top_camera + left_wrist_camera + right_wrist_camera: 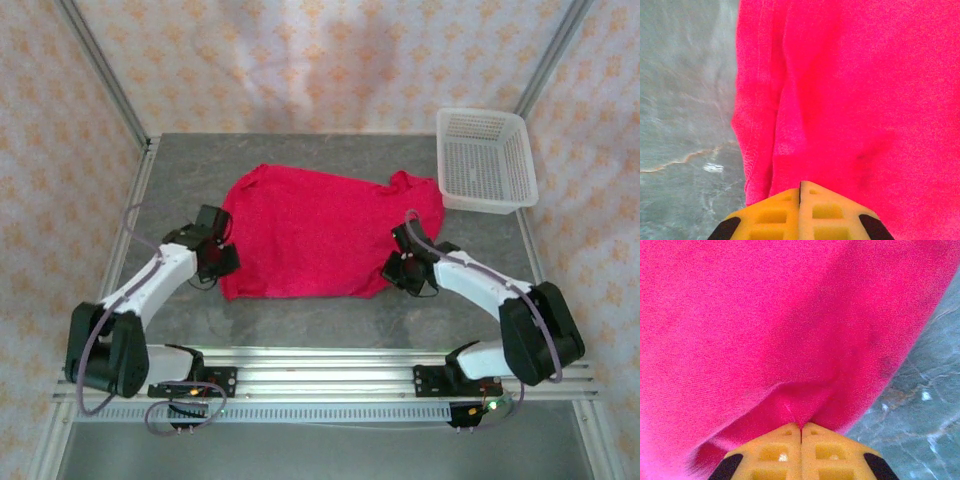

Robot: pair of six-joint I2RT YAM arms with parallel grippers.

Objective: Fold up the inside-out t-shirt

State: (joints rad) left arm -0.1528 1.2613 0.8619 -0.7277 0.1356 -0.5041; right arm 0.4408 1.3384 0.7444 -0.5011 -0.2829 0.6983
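Top external, red t-shirt [305, 235] on table [300, 322], left hand [224, 256] shut above its left side and right hand [398, 268] pinching its right side

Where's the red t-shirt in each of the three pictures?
Top external: the red t-shirt lies in the middle of the grey table.
Left wrist: it covers the right side.
Right wrist: it covers the top and left.
Shared landmark: the grey table beside it.

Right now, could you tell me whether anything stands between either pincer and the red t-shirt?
Nothing visible does: the left pincer is shut above the t-shirt at its left edge, and the right pincer is shut on its right edge.
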